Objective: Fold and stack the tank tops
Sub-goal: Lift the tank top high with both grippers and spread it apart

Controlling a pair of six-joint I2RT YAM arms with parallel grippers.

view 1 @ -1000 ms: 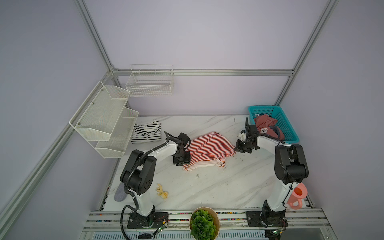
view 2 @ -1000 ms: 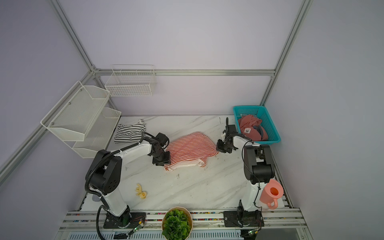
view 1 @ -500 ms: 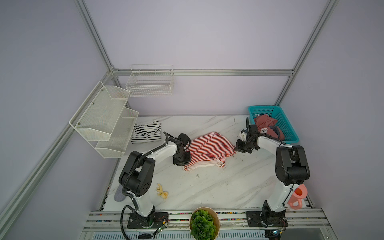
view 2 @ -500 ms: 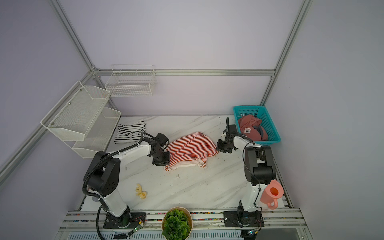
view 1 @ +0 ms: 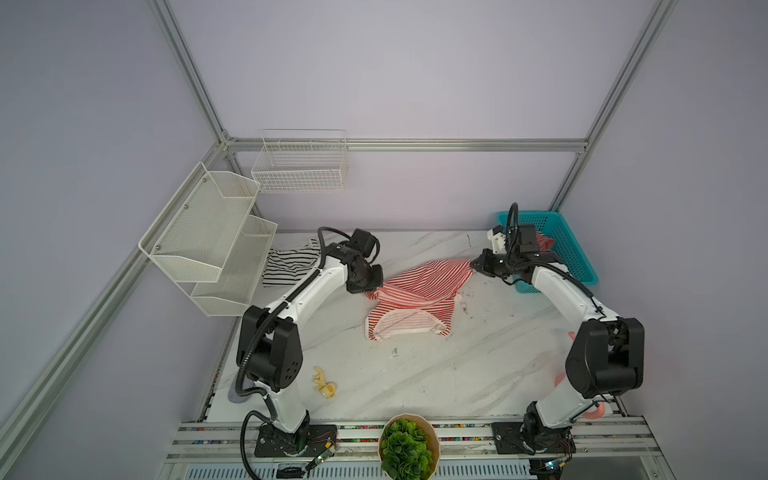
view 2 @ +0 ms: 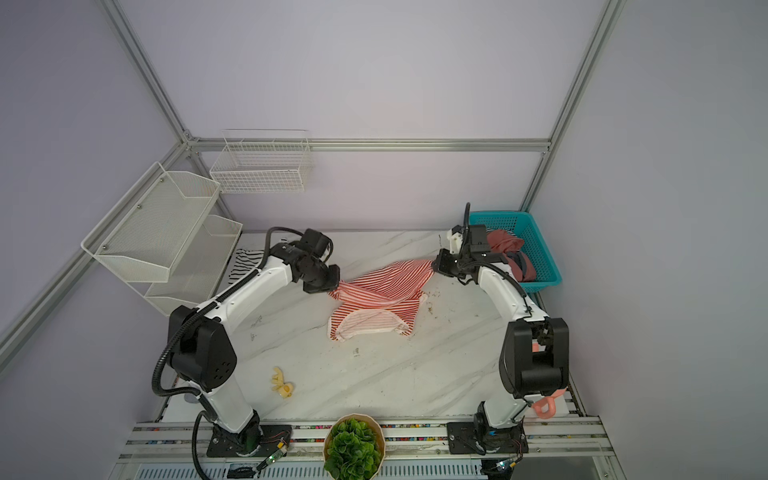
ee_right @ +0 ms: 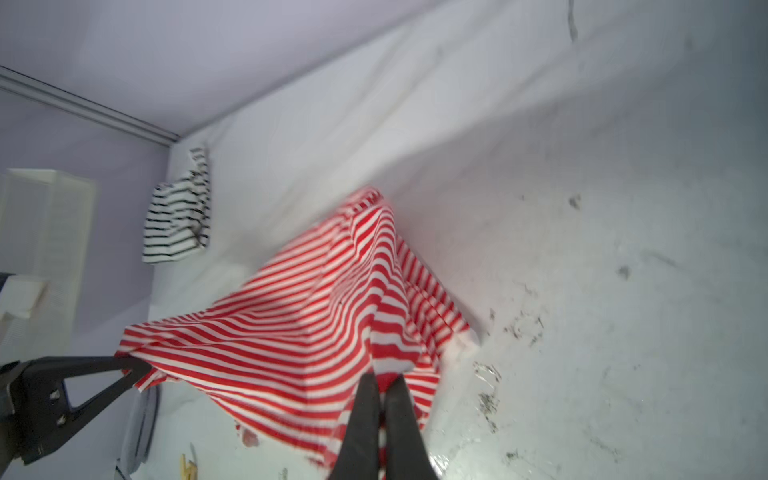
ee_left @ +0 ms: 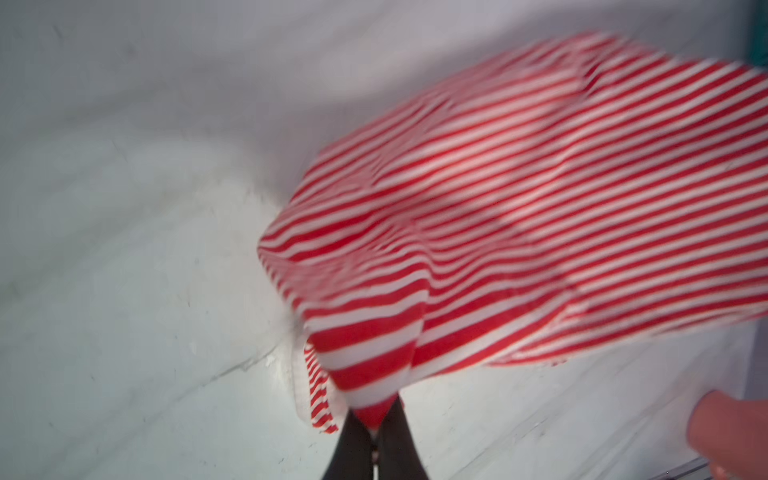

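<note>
The red-and-white striped tank top (view 1: 415, 286) hangs stretched between my two grippers, its upper edge off the table. Its white-trimmed lower part (view 2: 365, 328) rests on the marble. My left gripper (view 1: 371, 286) is shut on the top's left corner; in the left wrist view the dark fingers (ee_left: 357, 440) pinch red cloth. My right gripper (view 1: 473, 266) is shut on the right corner, and cloth shows between its fingers (ee_right: 365, 415) in the right wrist view. The black-and-white tank top (view 1: 291, 266) lies folded at the back left, also in the right wrist view (ee_right: 178, 224).
A teal basket (view 1: 577, 257) at the back right holds a dusty-red garment (view 2: 503, 243). White mesh shelves (view 1: 208, 237) and a wire basket (view 1: 299, 166) hang at the back left. A small yellow thing (view 1: 324, 382), a potted plant (view 1: 407, 449) and a pink object (view 2: 546, 405) sit near the front.
My left gripper has shut on the red-and-white top's left corner. Both grippers have risen, lifting the top's upper edge off the table and pulling it taut.
</note>
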